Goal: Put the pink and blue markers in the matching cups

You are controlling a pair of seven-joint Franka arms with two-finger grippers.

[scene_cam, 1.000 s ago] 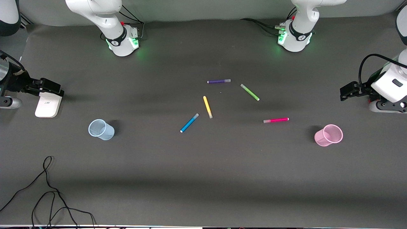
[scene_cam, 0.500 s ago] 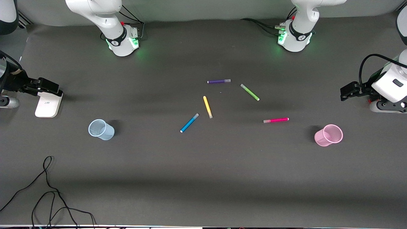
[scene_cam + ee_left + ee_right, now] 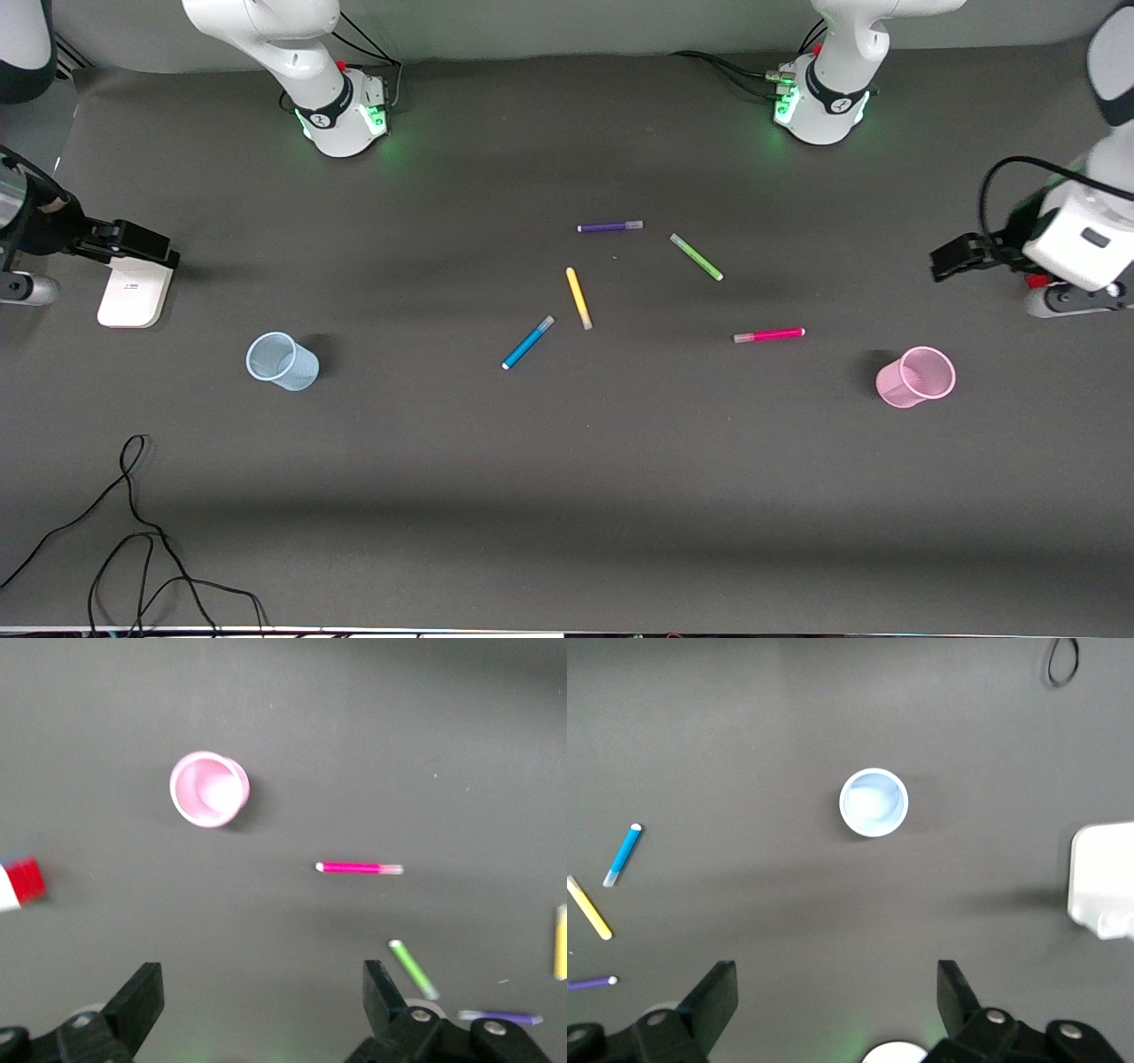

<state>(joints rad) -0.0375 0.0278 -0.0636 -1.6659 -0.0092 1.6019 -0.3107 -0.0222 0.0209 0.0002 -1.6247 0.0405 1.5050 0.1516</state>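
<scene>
Meanwhile the left gripper, wide open and empty, has edged inward toward the slim magenta-pink marker near the translucent pink cup. The right gripper, also spread empty, waits above the bright blue marker and pale blue cup, both untouched.

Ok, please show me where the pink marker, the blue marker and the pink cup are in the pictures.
pink marker (image 3: pixel 769 335): front view, middle of its magenta barrel.
blue marker (image 3: pixel 528 342): front view, middle of its blue barrel.
pink cup (image 3: pixel 902 386): front view, its outer wall below the rim.
</scene>
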